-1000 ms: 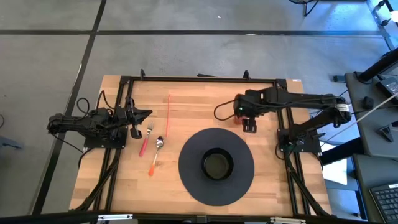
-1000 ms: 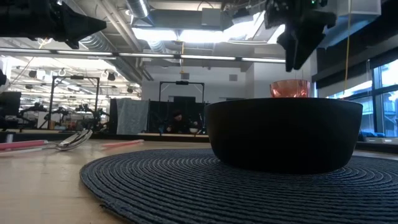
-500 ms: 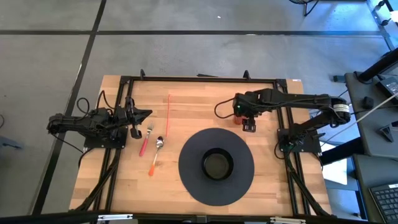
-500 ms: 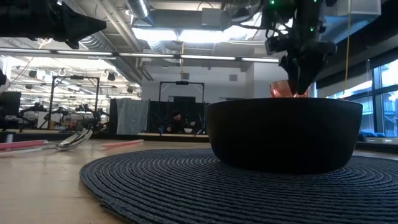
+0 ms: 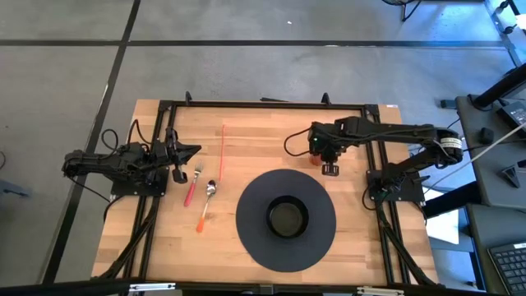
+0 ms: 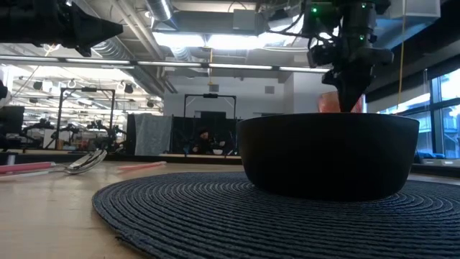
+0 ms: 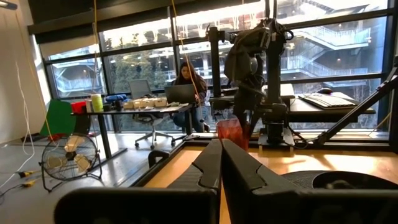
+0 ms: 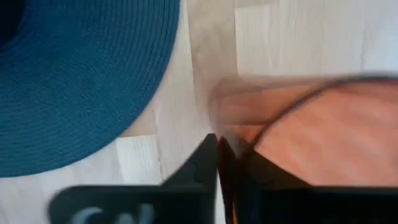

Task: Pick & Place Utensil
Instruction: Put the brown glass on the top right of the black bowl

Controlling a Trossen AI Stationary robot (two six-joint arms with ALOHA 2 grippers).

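**Right gripper at orange cup rim, utensils untouched on left**

Right gripper point(image 5: 329, 167) reached down at the back edge of the round dark placemat point(image 5: 286, 219), fingers closed thin on the rim of the translucent orange cup point(image 8: 311, 134); wrist view showed the fingers point(image 8: 210, 160) nearly together with the cup wall between. Seen in low view above and behind the black bowl point(image 6: 328, 152), cup point(image 6: 332, 103) partly hidden by gripper point(image 6: 349, 97). Bowl sat centred on placemat.

Left gripper point(image 5: 191, 151) parked at the table's left side, fingers point(image 7: 214, 165) pressed together, holding nothing.

Utensils lay on bare wood just beside the left gripper: fork with red handle point(image 5: 192, 184), spoon with orange handle point(image 5: 206, 205), well apart from the placemat. Thin red straw point(image 5: 222, 150) lay lengthwise beyond them.

No readable brands, labels or writing anywhere.

Person seated at a laptop in the room behind point(image 7: 188, 78).
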